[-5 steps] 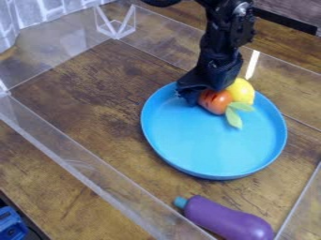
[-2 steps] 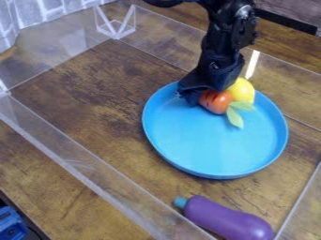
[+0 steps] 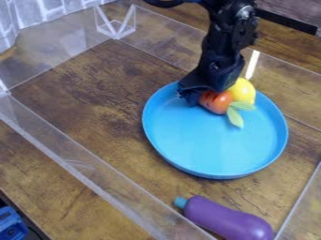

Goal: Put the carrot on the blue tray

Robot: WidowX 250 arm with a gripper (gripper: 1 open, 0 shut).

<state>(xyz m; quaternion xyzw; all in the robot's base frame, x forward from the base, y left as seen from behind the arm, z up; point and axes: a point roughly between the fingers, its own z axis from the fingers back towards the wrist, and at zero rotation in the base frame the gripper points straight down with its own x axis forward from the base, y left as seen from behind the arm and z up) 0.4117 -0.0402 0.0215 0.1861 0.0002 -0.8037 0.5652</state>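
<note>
The carrot, orange with a green leafy top pointing toward the tray's middle, lies on the far part of the blue tray. My black gripper comes down steeply from above. It is low over the carrot's far-left end, and its jaws look open around that end rather than clamped on it. The gripper body hides part of the carrot.
A yellow round fruit rests on the tray just right of the carrot, touching it. A purple eggplant lies on the wooden table near the front edge. Clear plastic walls fence the work area on the left and front.
</note>
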